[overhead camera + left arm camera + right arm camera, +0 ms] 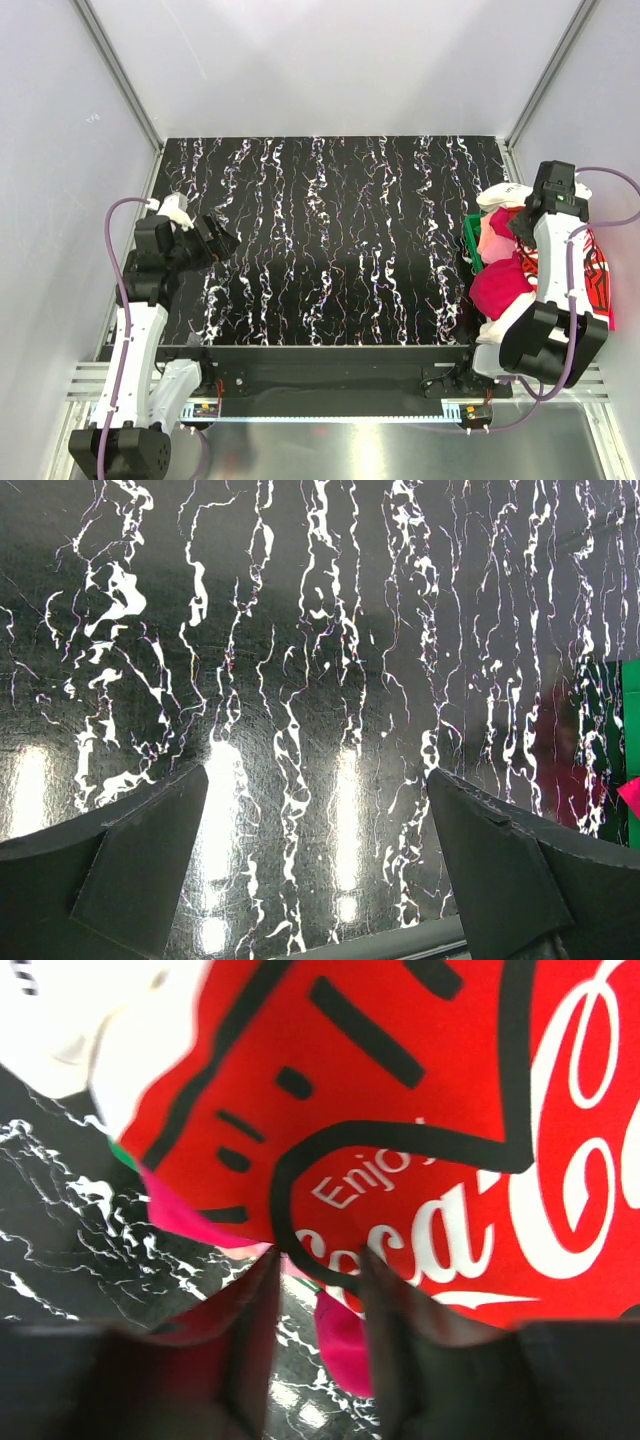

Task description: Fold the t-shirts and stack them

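The white t-shirt [503,196] with the red Coca-Cola print [440,1110] lies crumpled on top of magenta-pink shirts [500,285] in a pile at the table's right edge. My right gripper [522,228] hangs over this pile. In the right wrist view its jaws [317,1260] stand a narrow gap apart, with the fingertips at the lower edge of the red print. Magenta cloth [345,1335] and the table show through the gap. My left gripper [222,240] is wide open and empty over the table's left side; its view [315,780] shows only bare tabletop between the fingers.
A green plastic basket [470,226] holds the shirt pile at the right edge; its corner shows in the left wrist view [630,680]. The black, white-veined tabletop [330,240] spans the middle. White walls stand on three sides.
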Action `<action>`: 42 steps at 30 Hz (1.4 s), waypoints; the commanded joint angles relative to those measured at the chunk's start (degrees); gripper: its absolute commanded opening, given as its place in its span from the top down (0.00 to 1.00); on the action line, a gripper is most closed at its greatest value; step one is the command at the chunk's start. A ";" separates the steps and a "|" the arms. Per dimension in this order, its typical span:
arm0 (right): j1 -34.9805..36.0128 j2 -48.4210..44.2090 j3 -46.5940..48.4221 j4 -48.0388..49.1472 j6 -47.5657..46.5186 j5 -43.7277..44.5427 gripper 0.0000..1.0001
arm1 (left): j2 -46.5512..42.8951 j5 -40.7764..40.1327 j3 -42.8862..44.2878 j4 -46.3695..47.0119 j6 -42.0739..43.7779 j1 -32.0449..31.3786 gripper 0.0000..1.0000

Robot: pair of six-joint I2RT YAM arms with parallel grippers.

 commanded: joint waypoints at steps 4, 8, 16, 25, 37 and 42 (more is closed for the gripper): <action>-1.51 -1.32 -0.92 2.84 0.32 -2.59 0.83 | 0.84 0.02 0.12 1.23 0.90 0.13 0.01; -1.78 -0.96 -0.48 2.75 -0.03 -3.72 1.00 | 1.02 -0.16 0.21 1.06 0.90 0.13 0.01; -1.26 -7.02 7.84 0.91 1.19 -8.73 1.00 | 0.41 0.01 0.03 1.50 0.90 0.05 0.01; 24.37 5.95 36.84 -3.67 -1.16 -21.10 1.00 | 0.23 0.11 -0.32 2.20 0.81 0.05 0.01; 41.55 11.52 37.25 -1.98 -3.39 -16.54 0.95 | 0.05 -3.76 0.03 0.88 0.46 -0.04 0.01; 21.56 9.95 15.56 -3.88 8.31 -11.26 0.79 | 1.28 -4.20 0.12 0.53 0.38 -0.04 0.01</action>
